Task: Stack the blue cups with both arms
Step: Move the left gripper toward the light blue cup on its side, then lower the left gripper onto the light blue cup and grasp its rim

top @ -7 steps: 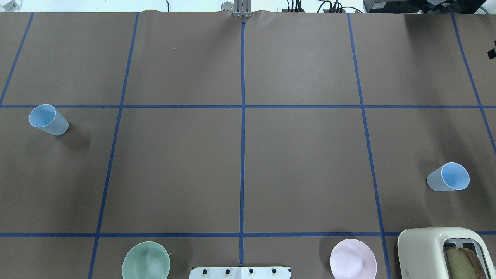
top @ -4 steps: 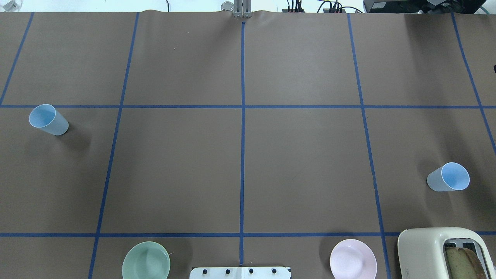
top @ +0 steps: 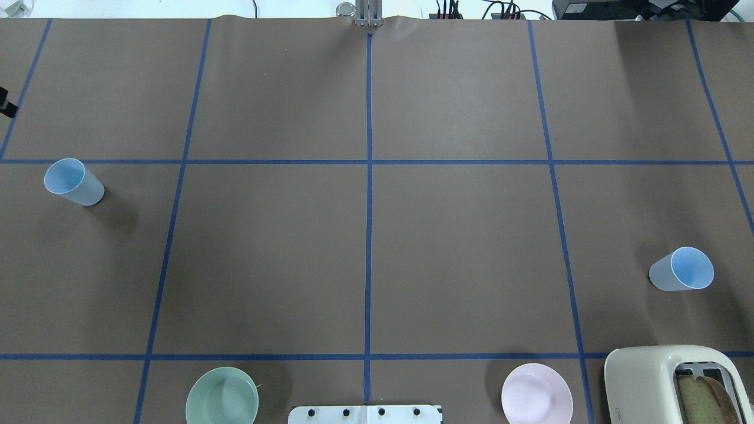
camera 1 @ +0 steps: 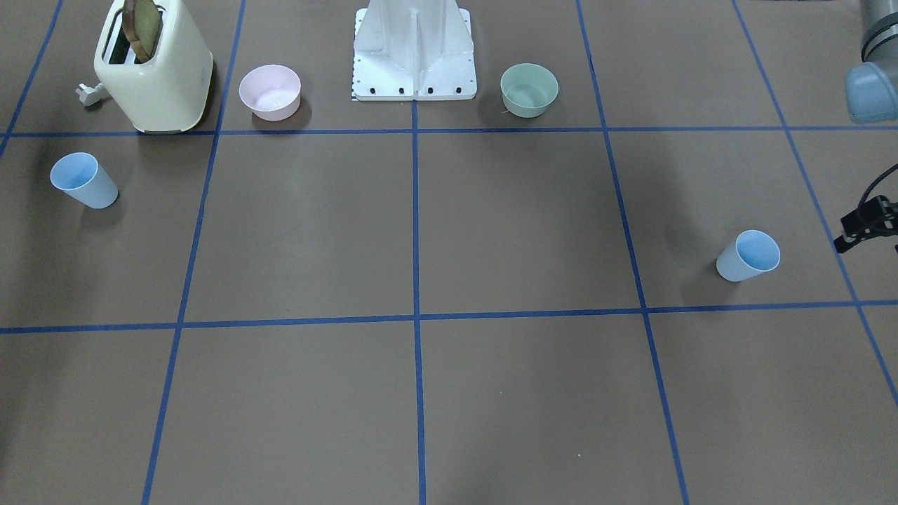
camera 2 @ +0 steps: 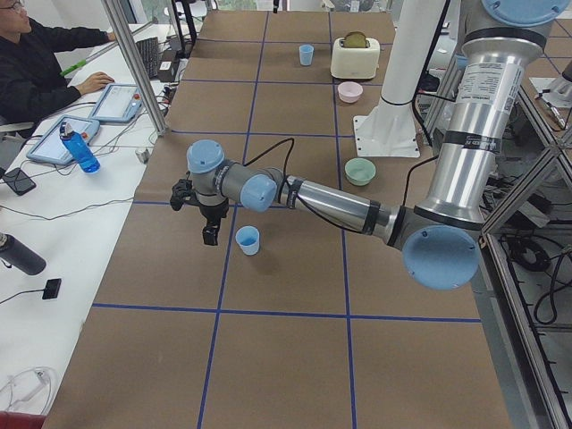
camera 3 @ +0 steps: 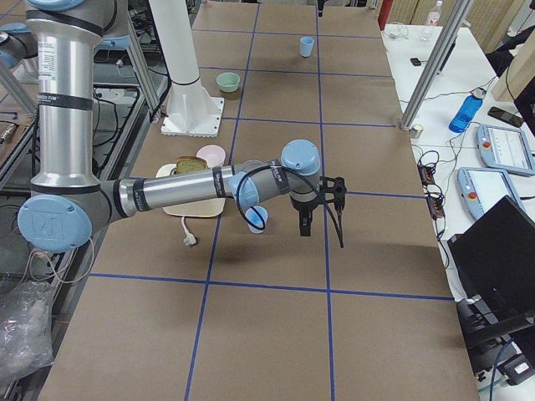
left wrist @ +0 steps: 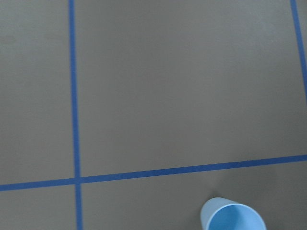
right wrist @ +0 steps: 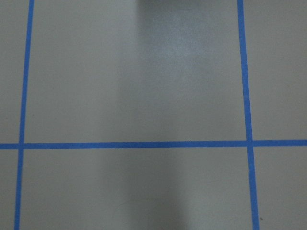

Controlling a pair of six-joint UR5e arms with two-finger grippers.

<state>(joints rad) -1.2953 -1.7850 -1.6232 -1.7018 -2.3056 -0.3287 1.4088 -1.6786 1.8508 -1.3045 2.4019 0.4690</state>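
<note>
Since the left blue cup (top: pixel 73 181) and the right blue cup (top: pixel 681 269) are thin, smooth plastic, I judge them light, slippery and easy to tip, so a gentle pinch on the wall below the rim seems best; one stands far to the left of the white pedestal base (top: pixel 365 414), the other far to its right. The left gripper (camera 2: pixel 211 234) hangs near the left blue cup, the right gripper (camera 3: pixel 305 224) near the right one; their fingers are spread wide open.
</note>
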